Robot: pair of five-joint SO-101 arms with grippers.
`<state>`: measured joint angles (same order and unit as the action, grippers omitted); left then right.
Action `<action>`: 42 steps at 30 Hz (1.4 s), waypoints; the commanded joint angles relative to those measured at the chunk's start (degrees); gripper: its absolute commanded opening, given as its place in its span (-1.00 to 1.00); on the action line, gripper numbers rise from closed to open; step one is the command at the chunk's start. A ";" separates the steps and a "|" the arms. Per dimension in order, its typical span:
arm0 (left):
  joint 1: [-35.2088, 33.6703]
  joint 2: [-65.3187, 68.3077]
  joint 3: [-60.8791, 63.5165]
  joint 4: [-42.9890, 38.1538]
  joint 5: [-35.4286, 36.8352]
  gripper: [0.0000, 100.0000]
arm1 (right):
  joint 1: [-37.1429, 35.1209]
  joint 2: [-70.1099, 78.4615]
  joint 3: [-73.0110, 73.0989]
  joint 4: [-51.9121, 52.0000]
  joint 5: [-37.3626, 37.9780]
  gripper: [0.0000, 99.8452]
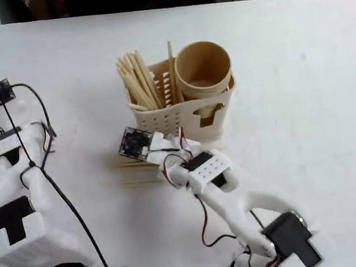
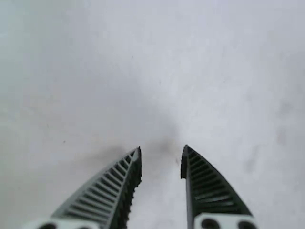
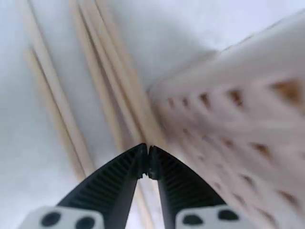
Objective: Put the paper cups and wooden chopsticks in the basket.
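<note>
Overhead first. You have the basket (image 1: 182, 117) at mid-table (image 1: 301, 95). The paper cups (image 1: 203, 67) sit nested in one compartment. A bundle of standing chopsticks (image 1: 139, 80) leans in the compartment beside it. The loose chopsticks (image 1: 130, 167) lie flat on the table just in front of the basket's front wall. Your right arm (image 1: 236, 197) reaches in from the near edge. Its wrist covers one end of those sticks and crowds the basket's wall. Your left arm (image 1: 19, 201) is well off to the side, apart from the basket, with its cables draped across it.

Left wrist view. The left gripper (image 2: 161, 155) has its jaws parted, nothing between them, over bare table (image 2: 143, 71).

Right wrist view. The right gripper (image 3: 147, 157) has its fingertips brought together, touching. The loose chopsticks (image 3: 57, 109) run along the table past the tips, and one passes beneath the jaws. You cannot tell whether it is pinched. The basket's perforated wall (image 3: 238, 124) is close alongside the jaws, touching or nearly touching the nearest sticks.
</note>
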<state>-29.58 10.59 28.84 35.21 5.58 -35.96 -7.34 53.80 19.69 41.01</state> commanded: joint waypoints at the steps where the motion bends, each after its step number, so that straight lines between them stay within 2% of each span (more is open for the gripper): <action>1: -0.22 -0.31 -2.29 -0.79 0.62 -0.69 | 0.40 0.92 -1.14 -0.22 0.70 -0.96; 12: -0.22 -0.31 -2.29 -0.79 0.62 -0.69 | 0.22 0.31 -1.67 8.22 0.79 -0.96; 20: 0.31 -0.31 -2.29 -0.79 0.53 -0.69 | 1.63 -17.71 -1.58 19.82 -0.88 -0.96; 23: 0.31 -0.31 -2.29 -0.70 0.53 -0.69 | 4.35 -18.77 -1.49 17.80 -5.80 -0.96; 35: 0.31 -0.31 -2.29 -0.70 0.53 -0.69 | 11.65 -5.85 0.53 -1.89 -6.24 -0.96; 42: 0.31 -0.31 -2.29 -0.70 0.53 -0.69 | 10.42 -1.45 0.79 -2.51 -5.71 -0.96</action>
<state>-29.58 10.59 28.84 35.21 5.58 -25.41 -10.42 54.86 17.76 35.30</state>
